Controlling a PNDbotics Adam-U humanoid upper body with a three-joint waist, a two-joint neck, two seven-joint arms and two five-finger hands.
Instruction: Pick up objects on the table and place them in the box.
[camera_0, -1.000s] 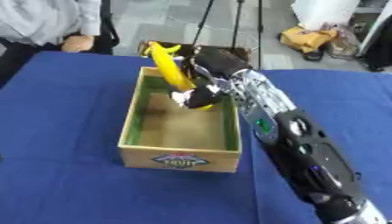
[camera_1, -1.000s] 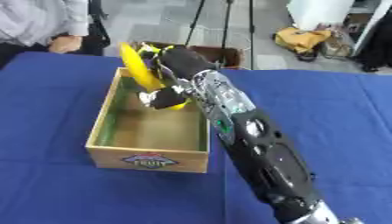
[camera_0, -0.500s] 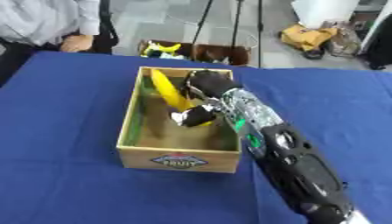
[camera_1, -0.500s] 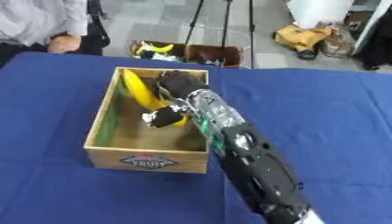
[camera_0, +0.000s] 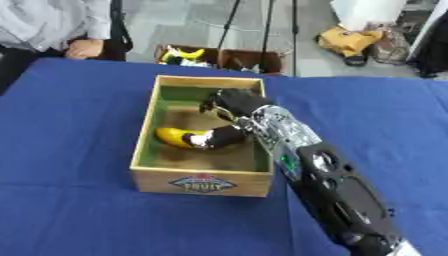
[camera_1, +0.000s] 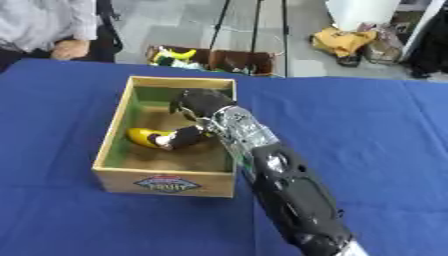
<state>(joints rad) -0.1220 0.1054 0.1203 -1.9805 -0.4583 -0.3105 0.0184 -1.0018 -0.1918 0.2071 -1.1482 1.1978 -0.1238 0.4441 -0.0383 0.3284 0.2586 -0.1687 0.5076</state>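
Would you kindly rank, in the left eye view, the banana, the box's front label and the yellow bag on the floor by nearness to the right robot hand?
From the right robot hand:
1. Banana, at the hand's opened fingers, inside the box.
2. Front label, on the box's near wall.
3. Yellow bag, on the floor beyond the table, upper right.

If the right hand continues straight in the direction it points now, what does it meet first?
The right hand points down and left inside the wooden box, fingers opened, one still over the yellow banana. Going on, it would probably pass over the banana on the box floor, then reach the left wall; depth is unclear.
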